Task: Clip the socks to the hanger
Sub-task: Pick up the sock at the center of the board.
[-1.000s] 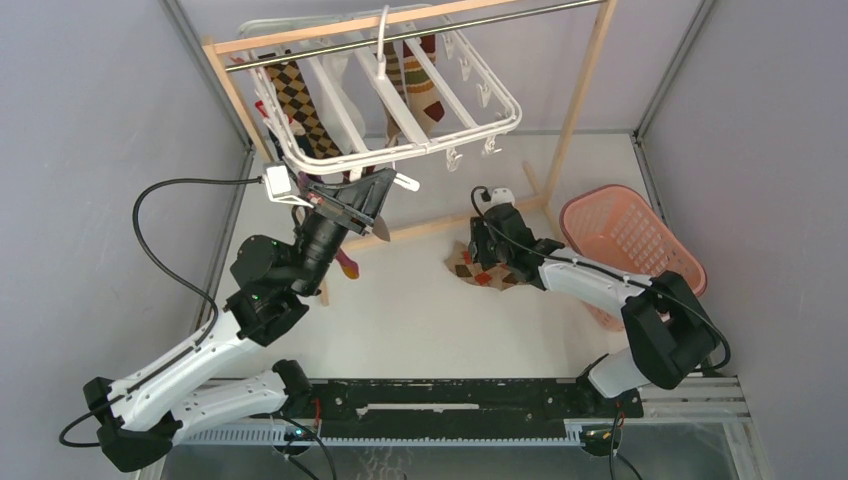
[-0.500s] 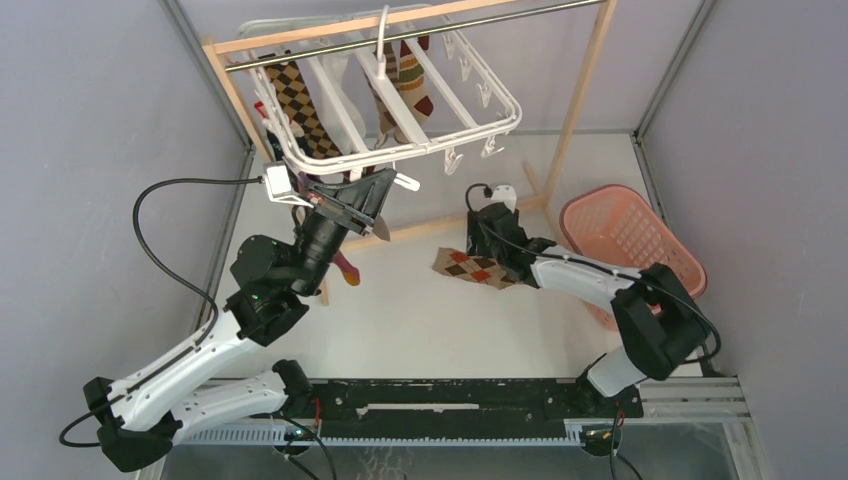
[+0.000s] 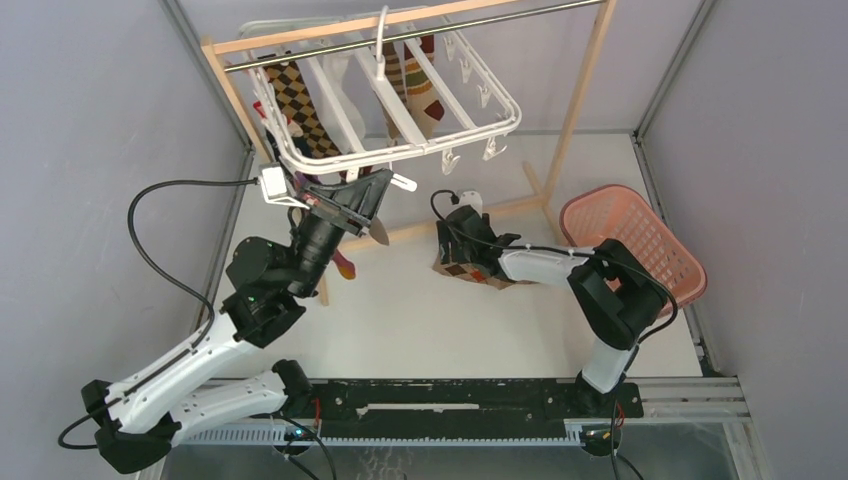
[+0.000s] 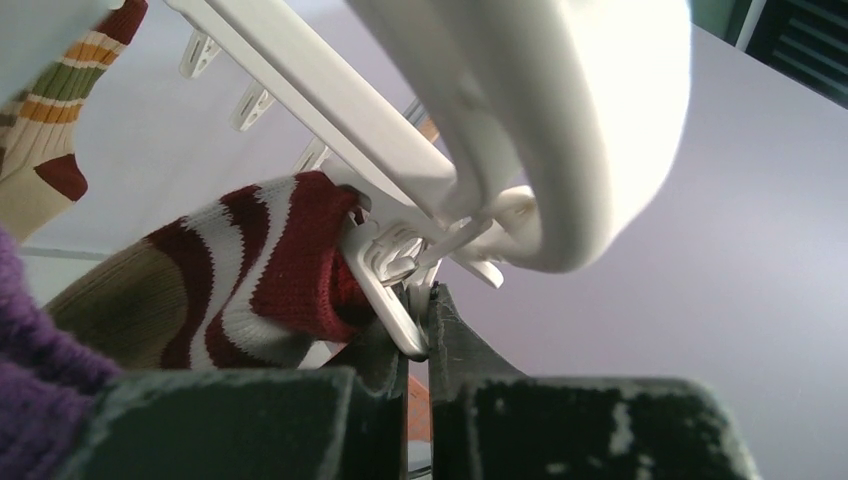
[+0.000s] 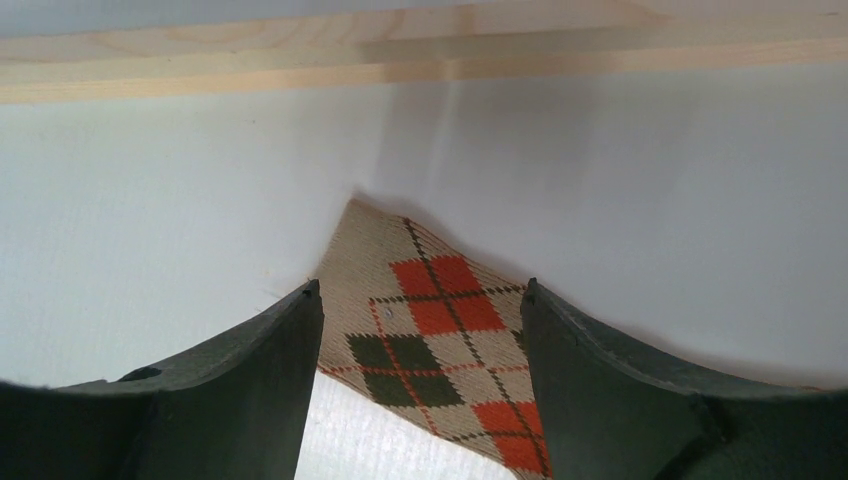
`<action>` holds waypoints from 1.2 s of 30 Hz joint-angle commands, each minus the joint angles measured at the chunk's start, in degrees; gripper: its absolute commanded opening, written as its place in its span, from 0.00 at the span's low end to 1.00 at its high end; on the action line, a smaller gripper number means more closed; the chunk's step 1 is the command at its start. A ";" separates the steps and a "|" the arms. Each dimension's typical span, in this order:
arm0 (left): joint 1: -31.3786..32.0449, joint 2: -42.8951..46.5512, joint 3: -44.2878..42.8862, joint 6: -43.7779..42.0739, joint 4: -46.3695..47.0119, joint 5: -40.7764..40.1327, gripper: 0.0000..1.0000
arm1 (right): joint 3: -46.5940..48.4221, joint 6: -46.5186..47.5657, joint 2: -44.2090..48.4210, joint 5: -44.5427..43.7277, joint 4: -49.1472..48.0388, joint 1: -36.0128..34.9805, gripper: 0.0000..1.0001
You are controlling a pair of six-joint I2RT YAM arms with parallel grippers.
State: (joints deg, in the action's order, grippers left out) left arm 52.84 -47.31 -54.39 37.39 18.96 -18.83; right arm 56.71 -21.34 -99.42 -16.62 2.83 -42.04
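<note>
The white hanger (image 3: 400, 150) hangs from the rod, with a brown argyle sock (image 3: 298, 100) and a striped sock (image 3: 420, 90) clipped to it. My left gripper (image 3: 378, 190) is raised at the frame's near edge, shut on a white clip (image 4: 405, 310). A red-and-white sock (image 4: 270, 270) sits in that clip, and a purple sock (image 4: 30, 370) shows at the left. My right gripper (image 3: 455, 240) is open low over a tan argyle sock (image 3: 478, 272) lying on the table. In the right wrist view that sock (image 5: 430, 300) lies between the fingers (image 5: 270, 380).
A pink slotted basket (image 3: 630, 245) stands at the right. The wooden rack's post (image 3: 585, 80) and its base bar (image 5: 420, 55) lie just beyond my right gripper. A pinkish sock (image 3: 345, 265) hangs below my left gripper.
My right arm has swung left toward the rack's base bar, and the argyle sock has shifted left and spread flatter. My left gripper has stayed at the clip.
</note>
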 commanded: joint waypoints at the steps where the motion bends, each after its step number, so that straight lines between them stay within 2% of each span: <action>1: 0.01 0.86 1.65 -1.96 -2.70 1.90 0.00 | 3.10 -0.64 -1.99 -2.48 -0.03 -1.46 0.79; 14: -0.01 1.97 2.40 -2.32 -2.86 1.33 0.00 | 3.33 -1.65 -6.41 -4.14 1.05 -1.47 0.79; 21: 0.00 2.63 2.70 -2.41 -2.94 1.02 0.00 | 2.67 -4.01 -7.15 -3.19 2.04 -1.52 0.68; 24: -0.02 2.93 3.01 -2.40 -2.95 0.78 0.00 | 1.13 -4.94 -6.49 -1.16 0.59 -1.15 0.59; 28: -0.01 3.36 3.06 -2.57 -2.98 0.71 0.00 | -0.14 -5.90 -5.24 -0.84 -0.02 -0.98 0.40; 29: -0.02 3.36 3.06 -2.58 -2.99 0.70 0.00 | -0.33 -5.85 -4.76 -0.97 -0.20 -0.94 0.34; 32: -0.02 3.19 3.06 -2.58 -2.98 0.66 0.00 | -1.04 -5.56 -2.47 -0.76 -0.91 -0.78 0.00; 36: -0.02 3.11 3.11 -2.49 -2.98 0.72 0.00 | -2.30 -5.01 2.24 -0.06 -1.75 -0.24 0.00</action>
State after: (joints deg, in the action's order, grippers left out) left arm 52.84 -44.58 -53.12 37.04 18.61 -19.27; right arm 55.31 -26.11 -103.04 -17.80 2.42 -42.72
